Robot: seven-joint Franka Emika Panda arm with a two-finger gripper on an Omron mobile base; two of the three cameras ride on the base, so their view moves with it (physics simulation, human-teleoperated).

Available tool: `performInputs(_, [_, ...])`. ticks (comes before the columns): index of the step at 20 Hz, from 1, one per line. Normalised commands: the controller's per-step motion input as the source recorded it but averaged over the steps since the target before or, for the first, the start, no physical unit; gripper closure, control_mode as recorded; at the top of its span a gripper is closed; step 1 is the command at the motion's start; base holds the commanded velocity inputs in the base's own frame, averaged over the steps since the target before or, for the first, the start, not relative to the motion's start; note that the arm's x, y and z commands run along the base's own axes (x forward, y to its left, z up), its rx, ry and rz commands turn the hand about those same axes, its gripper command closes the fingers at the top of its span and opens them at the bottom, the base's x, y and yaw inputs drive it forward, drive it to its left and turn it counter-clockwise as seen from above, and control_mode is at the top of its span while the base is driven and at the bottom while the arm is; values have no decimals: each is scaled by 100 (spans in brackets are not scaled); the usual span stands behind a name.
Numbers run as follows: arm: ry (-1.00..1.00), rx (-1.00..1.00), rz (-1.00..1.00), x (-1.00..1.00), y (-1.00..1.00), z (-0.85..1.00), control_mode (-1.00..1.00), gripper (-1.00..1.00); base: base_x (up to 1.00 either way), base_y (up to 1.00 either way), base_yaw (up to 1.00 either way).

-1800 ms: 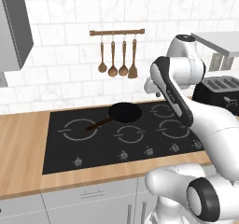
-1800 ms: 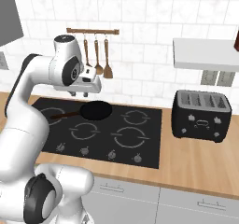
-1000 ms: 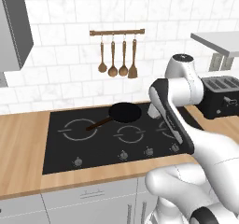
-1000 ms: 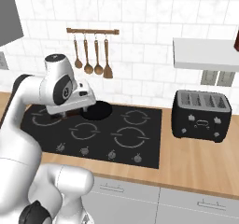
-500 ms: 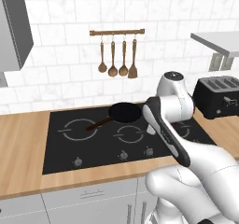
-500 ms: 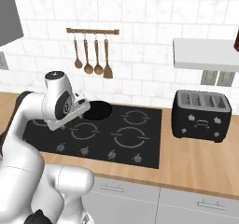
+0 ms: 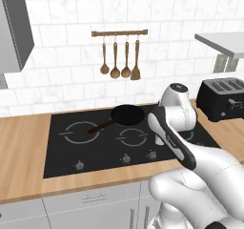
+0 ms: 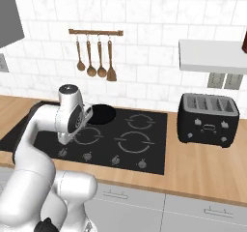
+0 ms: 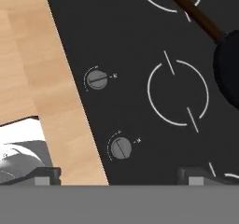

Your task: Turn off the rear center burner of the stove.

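Note:
The stove (image 7: pixel 62 151) (image 8: pixel 154 144) is a wide black glass cooktop set in a wooden counter. A black frying pan (image 7: pixel 127 114) (image 8: pixel 100 114) (image 9: pixel 228 71) sits at its rear centre and hides the rear center burner beneath it. My gripper (image 9: pixel 123 177) is open and hangs low over the stove's front edge, with nothing between its fingertips. In the hand view two small round knobs lie below it: one knob (image 9: pixel 121 148) just ahead of the fingertips, another knob (image 9: pixel 96 79) further on. A grey broken-ring burner mark (image 9: pixel 177 93) lies beside them.
The pan's brown handle (image 9: pixel 193 13) (image 7: pixel 97 127) points over the left burner. A black toaster (image 7: pixel 224 97) (image 8: pixel 207 119) stands on the counter to the right. Wooden utensils hang on a rail (image 7: pixel 119 56). Bare wooden counter (image 9: pixel 28 55) borders the knob edge.
The arm has swung down from high above the pan to low over the stove's front edge. The pan and toaster have stayed put.

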Motion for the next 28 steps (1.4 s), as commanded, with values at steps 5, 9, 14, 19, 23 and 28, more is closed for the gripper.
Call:
performInputs(5, [0,-5,24,27,-1,-25,-100,-100,0,0,0])
performInputs(9, [0,-5,24,20,-14,-26,-100,-100,0,0,0])
performInputs(14, [0,-2,28,2,-22,-27,-100,-100,0,0,0])
performInputs(19, [0,0,26,0,-5,-33,-100,-100,0,0,0])
performInputs(23, [2,0,25,0,0,-33,-100,-100,0,0,0])
performInputs(28, [4,0,21,0,1,-35,-100,-100,0,0,0])
